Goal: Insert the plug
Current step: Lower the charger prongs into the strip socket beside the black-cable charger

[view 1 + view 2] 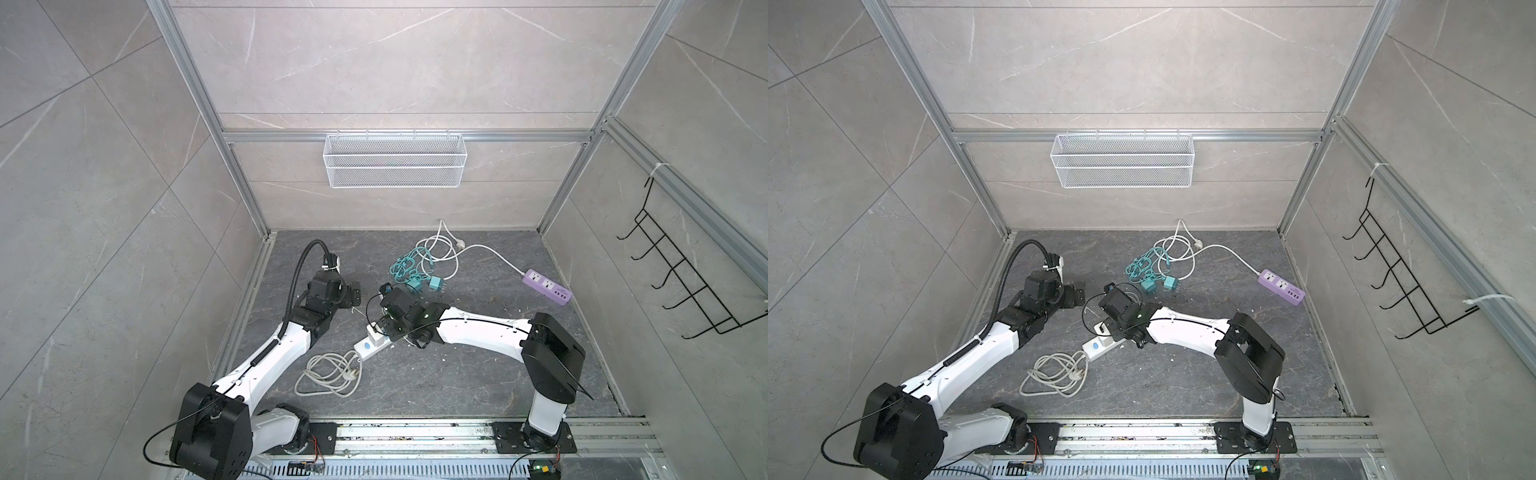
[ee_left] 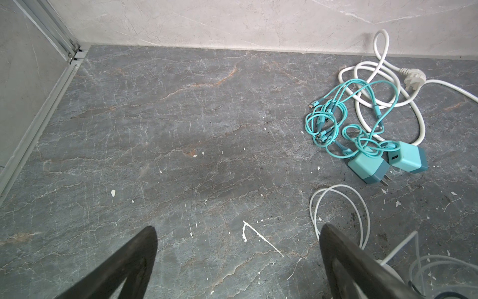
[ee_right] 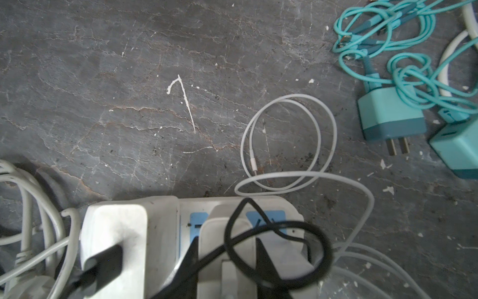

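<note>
While the prongs stay hidden, the insertion looks close to done but cannot be called finished. In both top views the right gripper (image 1: 384, 328) is bent low over the far end of the white power strip (image 1: 365, 347), which lies on the dark floor (image 1: 457, 374) between the two arms with its grey cord (image 1: 328, 374) coiled beside it. The wrist covers the fingers, so the grip itself is not visible there. The left gripper (image 1: 352, 294) hangs off to the side, well apart from the strip, and takes no part. A purple power strip (image 1: 546, 286) and two teal chargers (image 1: 424, 284) lie untouched farther back. In the left wrist view the left gripper (image 2: 238, 259) is spread wide over bare floor with nothing between its fingers (image 2: 129, 259). In the right wrist view the right gripper (image 3: 226, 246) is clenched on the white plug (image 3: 213, 230), whose body stands on the strip (image 3: 163, 220) at its blue socket faces (image 3: 269, 216). Its thin white cable (image 3: 284, 145) trails off in a loose loop. Whether the plug sits fully home cannot be told, since its base is hidden. What seems left is a last press if needed, then letting go and lifting clear.
</note>
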Robot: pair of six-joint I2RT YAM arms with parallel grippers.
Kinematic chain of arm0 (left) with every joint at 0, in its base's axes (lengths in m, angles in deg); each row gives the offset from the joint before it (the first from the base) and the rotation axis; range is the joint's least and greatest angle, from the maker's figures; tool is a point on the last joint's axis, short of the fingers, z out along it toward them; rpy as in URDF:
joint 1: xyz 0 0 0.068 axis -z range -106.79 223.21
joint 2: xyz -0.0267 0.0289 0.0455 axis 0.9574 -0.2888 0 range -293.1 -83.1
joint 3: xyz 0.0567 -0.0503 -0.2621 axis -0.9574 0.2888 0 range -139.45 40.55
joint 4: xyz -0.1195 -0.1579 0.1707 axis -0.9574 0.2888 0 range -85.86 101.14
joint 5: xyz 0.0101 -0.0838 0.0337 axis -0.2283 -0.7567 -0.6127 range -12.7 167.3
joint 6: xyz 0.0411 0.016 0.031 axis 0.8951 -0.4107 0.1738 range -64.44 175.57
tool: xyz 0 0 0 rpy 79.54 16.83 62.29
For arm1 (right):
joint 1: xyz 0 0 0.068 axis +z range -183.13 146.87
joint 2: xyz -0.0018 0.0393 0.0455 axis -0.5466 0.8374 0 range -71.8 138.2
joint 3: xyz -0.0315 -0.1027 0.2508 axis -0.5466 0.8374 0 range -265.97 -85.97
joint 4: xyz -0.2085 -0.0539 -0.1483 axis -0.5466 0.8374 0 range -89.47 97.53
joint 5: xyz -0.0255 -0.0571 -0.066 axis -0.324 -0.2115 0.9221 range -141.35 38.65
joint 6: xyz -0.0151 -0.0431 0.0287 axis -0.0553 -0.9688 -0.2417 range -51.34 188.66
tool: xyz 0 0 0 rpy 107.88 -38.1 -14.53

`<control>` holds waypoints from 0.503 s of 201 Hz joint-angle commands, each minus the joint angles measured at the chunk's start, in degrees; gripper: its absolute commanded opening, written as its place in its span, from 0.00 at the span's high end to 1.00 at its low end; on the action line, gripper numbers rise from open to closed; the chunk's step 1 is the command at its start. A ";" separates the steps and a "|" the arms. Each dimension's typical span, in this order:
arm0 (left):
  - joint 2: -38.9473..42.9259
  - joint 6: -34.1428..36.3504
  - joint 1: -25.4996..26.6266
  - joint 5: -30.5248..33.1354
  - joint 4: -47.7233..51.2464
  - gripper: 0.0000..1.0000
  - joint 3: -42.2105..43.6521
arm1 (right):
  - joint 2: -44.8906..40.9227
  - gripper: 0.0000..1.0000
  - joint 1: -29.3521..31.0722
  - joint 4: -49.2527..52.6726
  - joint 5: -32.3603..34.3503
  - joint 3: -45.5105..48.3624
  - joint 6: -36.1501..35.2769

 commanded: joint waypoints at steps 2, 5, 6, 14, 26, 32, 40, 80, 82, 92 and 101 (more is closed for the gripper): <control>1.99 -1.05 -0.44 -0.13 -2.03 0.00 0.36 | 2.45 0.95 -0.03 1.51 -0.74 -0.98 0.44; 2.03 -1.05 -0.44 -0.13 -2.10 0.00 0.32 | 2.54 0.95 -0.01 1.56 -0.94 -1.02 0.44; 2.08 -1.05 -0.44 -0.13 -2.15 0.00 0.39 | 2.60 0.95 0.00 1.58 -0.94 -0.99 0.44; 2.19 -1.03 -0.51 -0.09 -2.12 0.00 0.52 | 2.82 0.95 0.00 1.60 -1.20 -0.95 0.52; 2.46 -1.04 -0.53 -0.04 -2.16 0.00 0.69 | 3.01 0.95 0.00 1.80 -1.72 -0.66 0.66; 2.56 -1.07 -0.51 0.00 -2.17 0.00 0.80 | 3.22 0.95 0.00 1.95 -1.81 -0.58 0.76; 2.81 -0.96 -0.61 0.05 -2.13 0.00 0.93 | 3.48 0.95 0.00 2.29 -1.82 -0.43 0.94; 4.04 -0.96 -0.70 0.43 -2.29 0.00 1.33 | 5.05 0.95 -0.01 1.93 -3.07 1.16 1.88; 4.12 -0.90 -0.68 0.40 -2.27 0.00 1.33 | 5.21 0.95 0.00 1.97 -3.12 1.16 1.96; 4.40 -0.86 -0.68 0.63 -2.21 0.00 1.42 | 5.95 0.95 0.00 2.21 -3.39 1.02 2.27; 4.51 -0.83 -0.70 0.75 -2.04 0.00 1.42 | 6.55 0.95 0.00 2.52 -3.57 0.71 2.45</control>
